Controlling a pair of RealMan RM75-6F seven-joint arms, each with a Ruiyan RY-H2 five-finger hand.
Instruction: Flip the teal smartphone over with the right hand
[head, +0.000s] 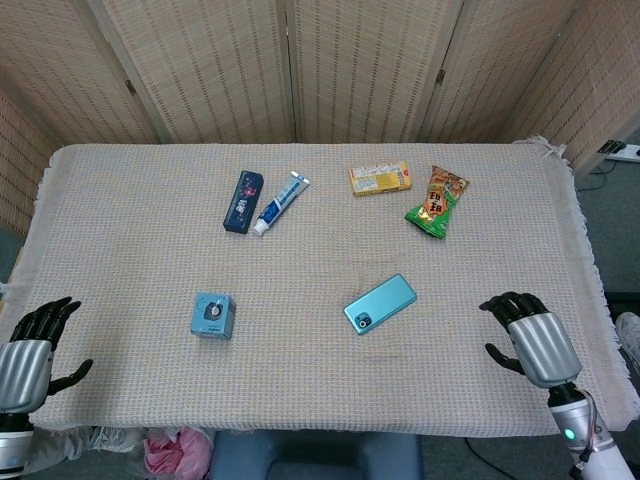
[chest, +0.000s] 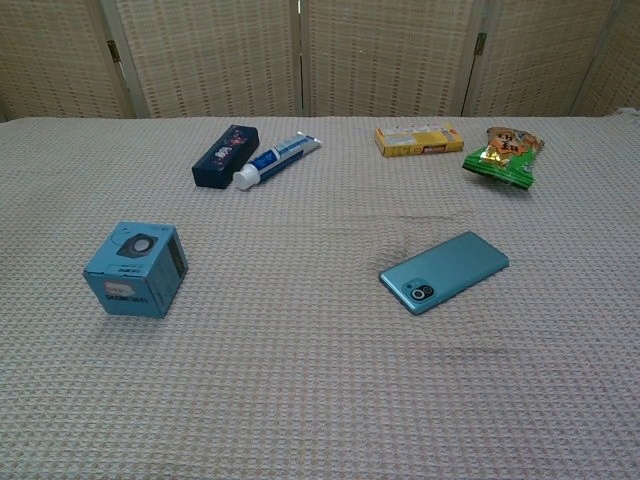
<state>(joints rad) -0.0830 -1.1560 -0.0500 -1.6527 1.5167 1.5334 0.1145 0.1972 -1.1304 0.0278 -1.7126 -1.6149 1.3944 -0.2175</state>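
Observation:
The teal smartphone (head: 380, 304) (chest: 444, 271) lies flat and slanted near the middle of the table, back side up with its camera lens at the near-left end. My right hand (head: 530, 338) hovers over the front right of the cloth, well to the right of the phone, fingers spread and holding nothing. My left hand (head: 28, 350) stays at the front left corner, fingers apart and empty. Neither hand shows in the chest view.
A small blue box (head: 213, 316) (chest: 137, 270) stands front left. At the back lie a dark blue box (head: 243, 201), a toothpaste tube (head: 280, 203), a yellow box (head: 380, 178) and a green snack bag (head: 437, 201). A beige woven cloth (head: 120, 250) covers the table.

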